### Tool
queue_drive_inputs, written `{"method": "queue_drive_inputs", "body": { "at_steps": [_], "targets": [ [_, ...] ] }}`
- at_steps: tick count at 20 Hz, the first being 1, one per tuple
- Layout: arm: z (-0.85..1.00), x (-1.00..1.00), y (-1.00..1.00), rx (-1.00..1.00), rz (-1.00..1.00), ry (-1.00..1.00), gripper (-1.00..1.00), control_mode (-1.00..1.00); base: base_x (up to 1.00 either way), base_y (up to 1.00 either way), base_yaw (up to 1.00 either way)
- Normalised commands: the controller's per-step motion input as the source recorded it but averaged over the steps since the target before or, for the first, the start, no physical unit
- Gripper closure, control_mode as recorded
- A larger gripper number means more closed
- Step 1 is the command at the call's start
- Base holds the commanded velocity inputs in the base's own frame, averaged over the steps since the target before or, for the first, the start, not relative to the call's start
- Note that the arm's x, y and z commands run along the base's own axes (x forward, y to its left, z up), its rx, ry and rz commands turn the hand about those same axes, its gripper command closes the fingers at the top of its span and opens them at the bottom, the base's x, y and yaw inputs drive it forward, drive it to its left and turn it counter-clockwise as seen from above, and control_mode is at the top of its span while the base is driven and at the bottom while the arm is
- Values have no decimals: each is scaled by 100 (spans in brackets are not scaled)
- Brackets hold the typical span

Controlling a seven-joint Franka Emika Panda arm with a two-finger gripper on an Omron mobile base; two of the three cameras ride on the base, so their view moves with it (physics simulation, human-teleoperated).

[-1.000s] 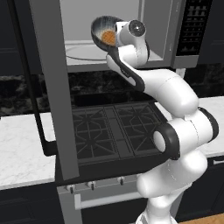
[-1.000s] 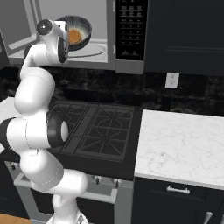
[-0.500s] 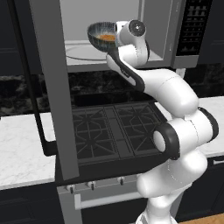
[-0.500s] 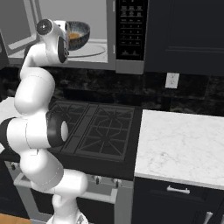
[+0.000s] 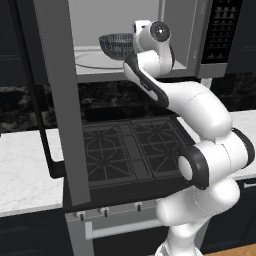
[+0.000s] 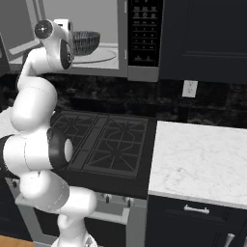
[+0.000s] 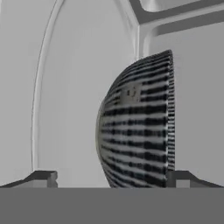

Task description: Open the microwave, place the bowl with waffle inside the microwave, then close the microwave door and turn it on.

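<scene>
The microwave stands open above the stove, its door swung out to the left with the dark bar handle on the far side. Inside the pale cavity, the streaked grey-blue bowl stands upright on or just over the glass turntable. It also shows as bowl and bowl. My gripper reaches into the cavity from the right and is open. Its fingertips stand wide apart, with the bowl between them and its rim by the right one. The waffle is hidden inside the bowl.
The black button panel is at the microwave's right. Below lies the gas stove with dark grates. White marble counters flank it at the left and the right. A wall outlet sits above the right counter.
The bowl was tilted toward the camera with the waffle showing; now it is level and deeper in the cavity. The hand has kept its tilt.
</scene>
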Motion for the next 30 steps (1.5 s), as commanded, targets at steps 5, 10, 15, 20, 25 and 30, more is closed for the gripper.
{"method": "queue_drive_inputs", "body": {
  "at_steps": [5, 10, 15, 20, 25, 30],
  "targets": [
    [0, -84, 0, 2, -4, -12, -100, -100, 0, 0, 0],
    [15, -72, -1, 12, -11, -5, -100, -100, 0, 0, 0],
    [21, -51, 0, 20, -21, 0, -100, -100, 0, 0, 0],
    [2, -51, 0, 33, -35, -1, -100, -100, 0, 0, 0],
    [-3, -43, 0, 40, -46, -4, -100, -100, 0, 0, 0],
    [-7, -30, -22, 49, -40, -9, -100, -100, 0, 0, 0]
  ]
}}
